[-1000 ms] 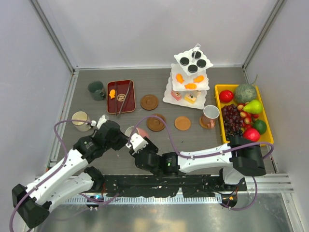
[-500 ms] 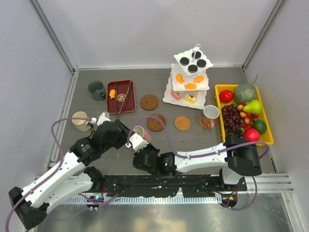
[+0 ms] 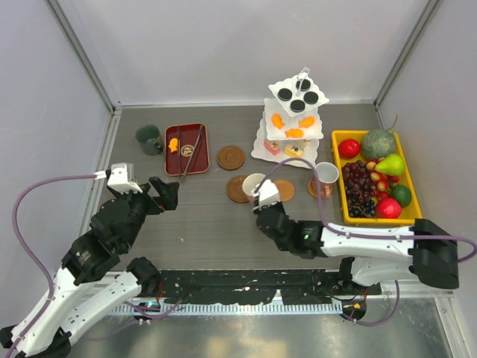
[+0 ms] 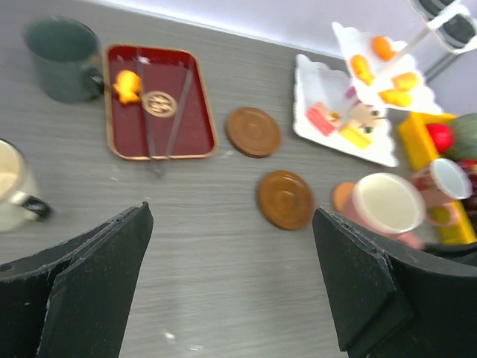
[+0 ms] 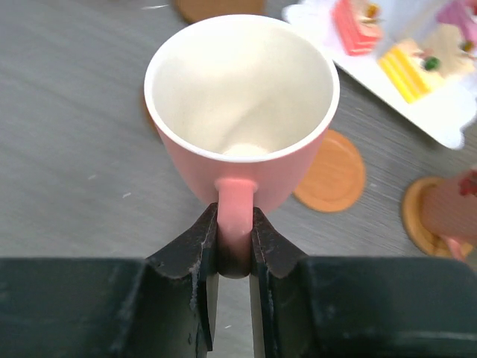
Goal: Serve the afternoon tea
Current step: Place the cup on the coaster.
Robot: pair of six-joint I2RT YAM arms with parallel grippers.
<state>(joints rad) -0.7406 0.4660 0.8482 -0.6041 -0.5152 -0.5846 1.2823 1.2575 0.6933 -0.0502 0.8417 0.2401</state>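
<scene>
My right gripper (image 3: 261, 192) is shut on the handle of a pink mug (image 3: 253, 183), which it holds upright and empty just above a dark brown coaster (image 3: 238, 189). In the right wrist view both fingers (image 5: 205, 242) clamp the handle of that pink mug (image 5: 242, 104). My left gripper (image 3: 162, 195) hangs open over bare table at the left, holding nothing. A second pink mug (image 3: 325, 177) stands on a coaster. The white three-tier stand (image 3: 294, 119) with sweets is at the back. A dark green mug (image 3: 149, 139) stands back left, and a cream mug (image 4: 11, 198) sits by my left arm.
A dark red tray (image 3: 186, 149) holds metal tongs and an orange sweet. The yellow fruit tray (image 3: 408, 195) lies along the right side. Free coasters lie in mid-table: a dark one (image 3: 230, 157) and an orange one (image 3: 283, 190). Grey walls enclose the table.
My left gripper let go of the pink mug, opened wide and drew back to the left. My right gripper closed on the handle and carried the mug right, toward the coasters.
</scene>
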